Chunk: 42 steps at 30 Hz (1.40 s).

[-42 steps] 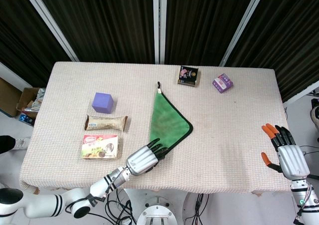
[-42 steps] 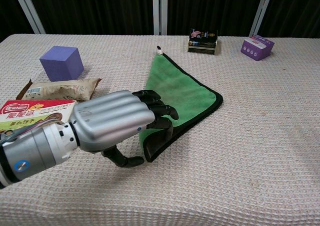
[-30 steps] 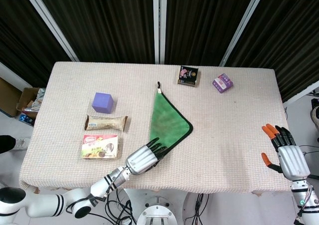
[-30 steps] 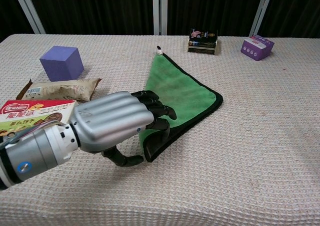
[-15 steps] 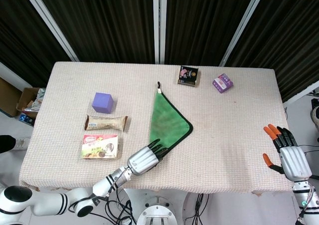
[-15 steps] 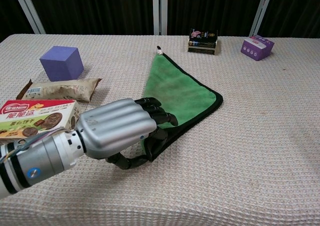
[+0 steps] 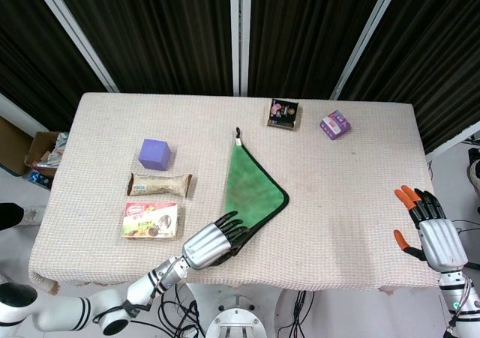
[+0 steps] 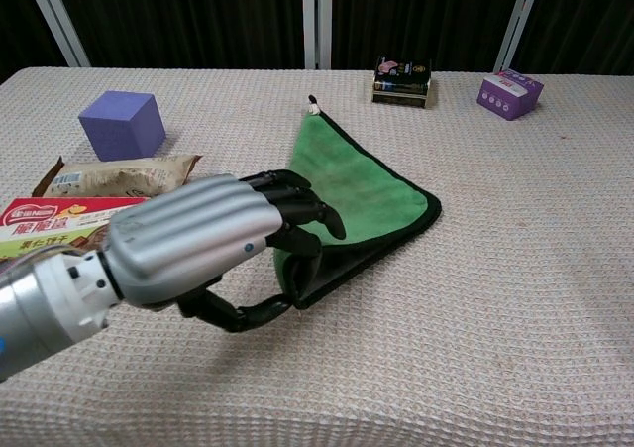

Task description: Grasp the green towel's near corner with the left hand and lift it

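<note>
The left hand (image 8: 203, 244) sits low over the near part of the worktop (image 7: 337, 225), its silver back turned up and its dark fingers (image 8: 297, 209) curled over the near corner of the green towel (image 8: 352, 184). In the chest view the thumb reaches in from below toward that corner, and the dark edging of the cloth there stands slightly raised between thumb and fingers, so the hand appears to be pinching the corner. The head view shows the same hand (image 7: 210, 242) at the towel's near tip, the fingers overlapping the cloth. The green towel (image 7: 251, 184) lies folded into a triangle near the middle of the worktop, one point with a small hanging loop aimed at the far side, another point out toward the robot's right, and most of the cloth flat on the surface. To the left of the hand lies a red biscuit box (image 7: 151, 220), just behind it a tan snack packet (image 7: 160, 183), and farther back a purple cube (image 7: 154, 154). At the far edge, beyond the towel, rests a small dark box (image 7: 283, 114), and to its right a small purple packet (image 7: 334, 124). The right hand (image 7: 433, 229) is off the worktop's right end, well apart from everything on it, with its orange-tipped fingers spread and nothing in them.
</note>
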Each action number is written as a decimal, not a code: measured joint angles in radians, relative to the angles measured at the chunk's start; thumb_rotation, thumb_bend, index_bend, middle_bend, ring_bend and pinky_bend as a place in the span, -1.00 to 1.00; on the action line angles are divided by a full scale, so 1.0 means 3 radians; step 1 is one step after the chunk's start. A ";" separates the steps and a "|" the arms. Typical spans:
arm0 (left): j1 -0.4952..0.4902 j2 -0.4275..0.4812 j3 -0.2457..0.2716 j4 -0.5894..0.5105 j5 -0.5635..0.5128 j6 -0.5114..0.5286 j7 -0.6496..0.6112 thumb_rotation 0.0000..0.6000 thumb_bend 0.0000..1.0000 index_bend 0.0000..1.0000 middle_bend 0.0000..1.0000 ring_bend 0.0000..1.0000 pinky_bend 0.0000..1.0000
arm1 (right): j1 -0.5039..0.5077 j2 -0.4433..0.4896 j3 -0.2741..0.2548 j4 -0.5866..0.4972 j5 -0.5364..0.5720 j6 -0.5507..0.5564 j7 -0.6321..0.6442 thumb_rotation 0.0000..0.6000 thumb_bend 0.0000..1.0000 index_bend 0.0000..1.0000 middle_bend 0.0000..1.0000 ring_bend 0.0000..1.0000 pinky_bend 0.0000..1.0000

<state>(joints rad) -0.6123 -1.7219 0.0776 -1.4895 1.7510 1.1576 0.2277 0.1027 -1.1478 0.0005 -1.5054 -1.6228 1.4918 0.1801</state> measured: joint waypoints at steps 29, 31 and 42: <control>-0.0892 0.0234 -0.0953 0.0304 -0.1157 -0.1180 -0.0266 1.00 0.11 0.32 -0.56 -0.69 -0.80 | -0.0057 0.0004 -0.0001 0.0075 0.0030 0.0082 0.0084 1.00 -0.39 -0.77 -0.88 -1.00 -0.91; -0.1018 0.0149 -0.1027 0.0507 -0.1304 -0.1319 -0.0197 1.00 0.12 0.31 -0.56 -0.69 -0.79 | -0.0058 0.0016 0.0003 0.0065 0.0046 0.0070 0.0072 1.00 -0.40 -0.77 -0.88 -1.00 -0.91; -0.1514 -0.0243 -0.1262 0.1488 -0.1840 -0.1803 -0.0083 1.00 0.12 0.30 -0.56 -0.69 -0.80 | -0.0050 0.0062 0.0038 -0.0012 0.0118 0.0020 -0.0003 1.00 -0.40 -0.77 -0.88 -1.00 -0.91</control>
<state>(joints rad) -1.0665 -1.7947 -0.3012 -1.0430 1.1989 0.6165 0.2028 0.0878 -1.1291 0.0119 -1.5090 -1.5875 1.4977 0.1792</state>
